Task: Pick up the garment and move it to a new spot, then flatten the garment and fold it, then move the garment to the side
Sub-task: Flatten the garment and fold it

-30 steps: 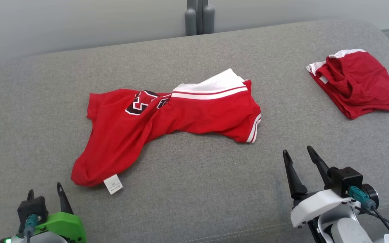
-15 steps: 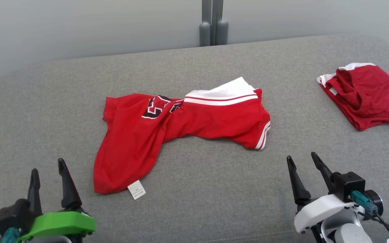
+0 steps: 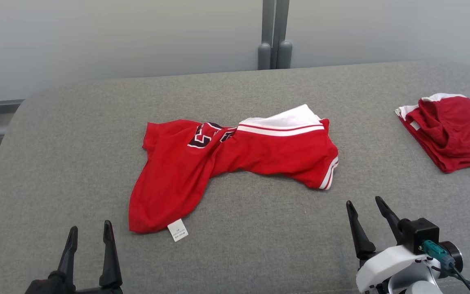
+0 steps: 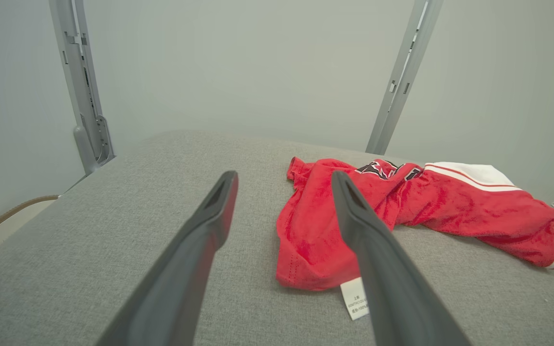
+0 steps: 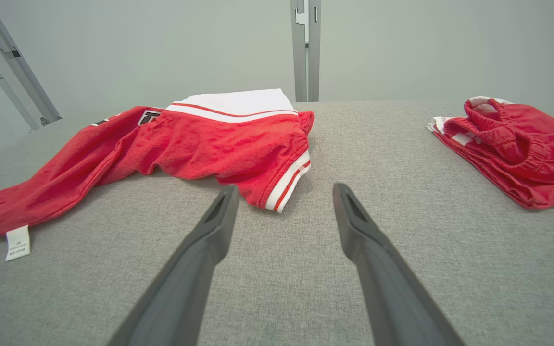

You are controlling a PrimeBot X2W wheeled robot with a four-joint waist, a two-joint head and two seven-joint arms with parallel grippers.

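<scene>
Grey padded fabric surface (image 3: 55,143), pale wall behind, one double grey post (image 3: 275,41) set at the back edge

Left gripper (image 3: 90,226) is seen low at the near-left, fingers spread wide, nothing held. Just ahead of it and to its right a white care label (image 3: 178,230) is turned out at the near corner of the red garment (image 3: 259,151). The garment lies mid-surface, twisted at its middle: a plain red lobe on the left, a black-and-white emblem (image 3: 202,138) at the twist, a white waistband and striped hem on the right. Right gripper (image 3: 363,200) is held near that striped hem, fingers likewise apart and empty. A second red garment (image 3: 451,134) is piled at the far right, well apart.

Step judged in hand: the first pick-up, not yet begun. A clean lift is best had if the left lobe is pinched beside the label and the striped hem is taken by the right, both raised together so the twist is let fall out and the far pile is left undisturbed.

Count: grippers two, red garments two, label one, emblem one
</scene>
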